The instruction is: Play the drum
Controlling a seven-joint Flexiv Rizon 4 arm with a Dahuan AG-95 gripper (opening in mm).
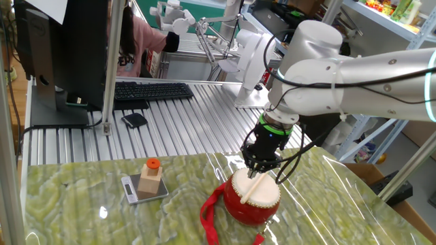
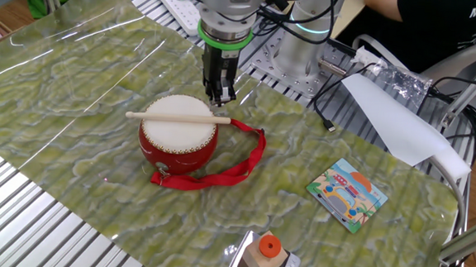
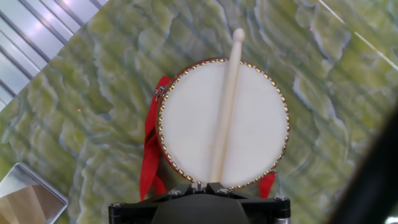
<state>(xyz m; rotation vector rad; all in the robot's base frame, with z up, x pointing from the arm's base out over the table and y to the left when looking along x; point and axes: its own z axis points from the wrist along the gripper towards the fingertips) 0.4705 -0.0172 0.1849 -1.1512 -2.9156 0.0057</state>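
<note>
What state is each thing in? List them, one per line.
Gripper: shut and empty above the drumstick's end, pointing down.
Drumstick: resting level, lying across the drum skin.
Drum: upright on the table, skin up.
Ribbon: loose, trailing on the mat beside the drum.
Wooden block: upright on a small scale, orange cap on top.
Card: lying flat, picture side up.

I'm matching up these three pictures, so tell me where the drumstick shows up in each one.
One fixed view: drumstick lower centre-right, slanting across the drum.
The other fixed view: centre-left, lying level across the skin.
Hand view: centre, running up from the claw.
Shared landmark: the red ribbon strap.
</note>
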